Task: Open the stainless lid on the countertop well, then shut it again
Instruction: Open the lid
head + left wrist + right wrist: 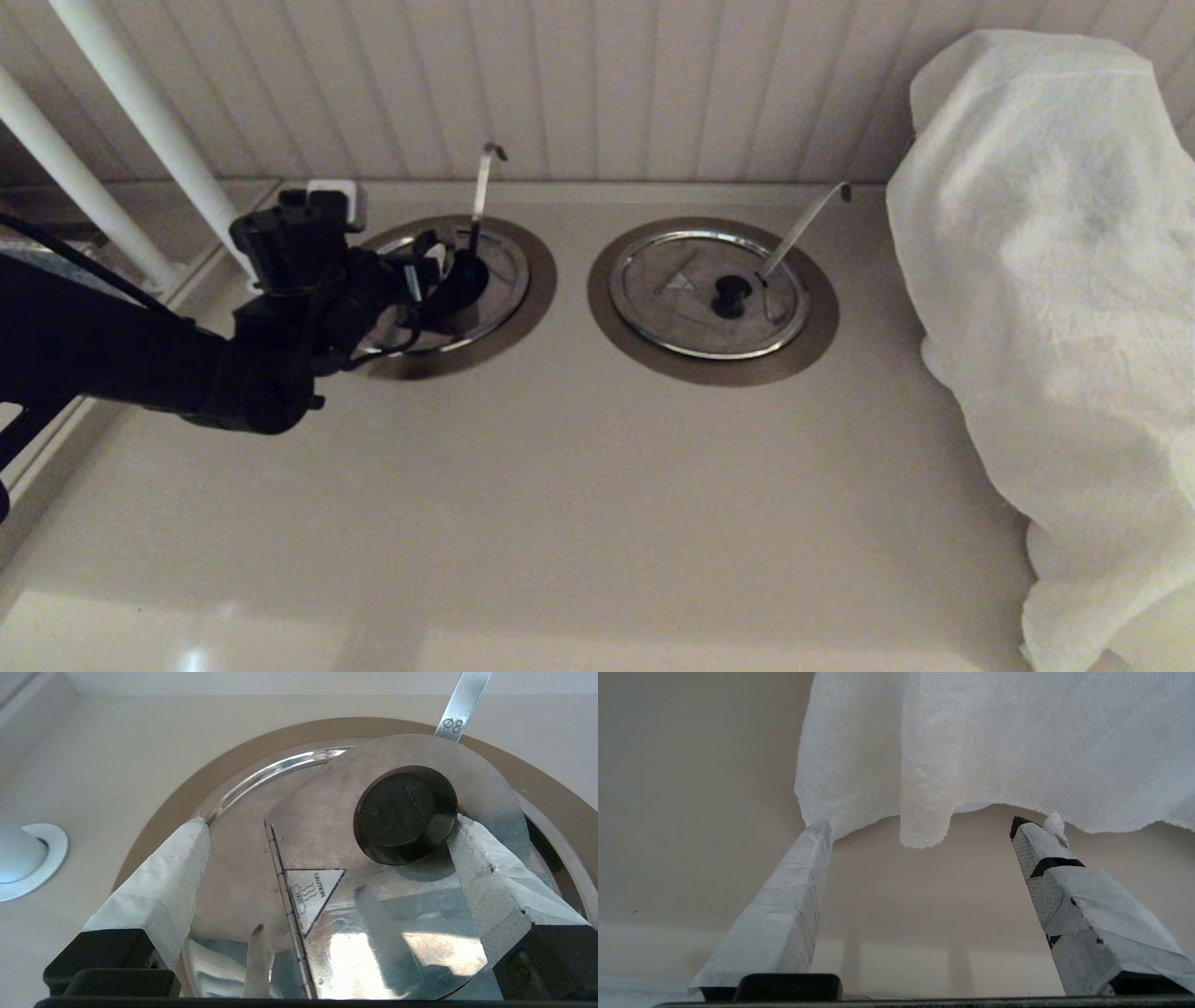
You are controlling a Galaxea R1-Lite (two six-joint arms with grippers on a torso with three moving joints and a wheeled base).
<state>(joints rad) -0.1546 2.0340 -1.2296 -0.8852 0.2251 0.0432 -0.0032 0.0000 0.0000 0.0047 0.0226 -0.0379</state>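
Note:
The stainless lid (504, 271) (373, 905) sits in the left countertop well (537, 299) (154, 812). It has a hinge across its middle and a triangle caution mark. The ladle handle (482, 187) (460, 709) stands nearly upright at its far edge. My left gripper (439, 271) (327, 823) is open over the lid. One taped finger (472, 858) presses against the side of the black knob (404, 812); the other finger (187, 858) stands well clear of it. The lid half with the knob is tilted up off the rim, with a dark gap beside it.
The twin lid (691, 280) lies flat in the right ring (822, 317), its ladle handle (803, 224) leaning far sideways. A white cloth (1055, 280) (994, 742) covers something bulky at the right. My right gripper (920, 826) hangs open near that cloth. White poles (140, 112) rise at far left.

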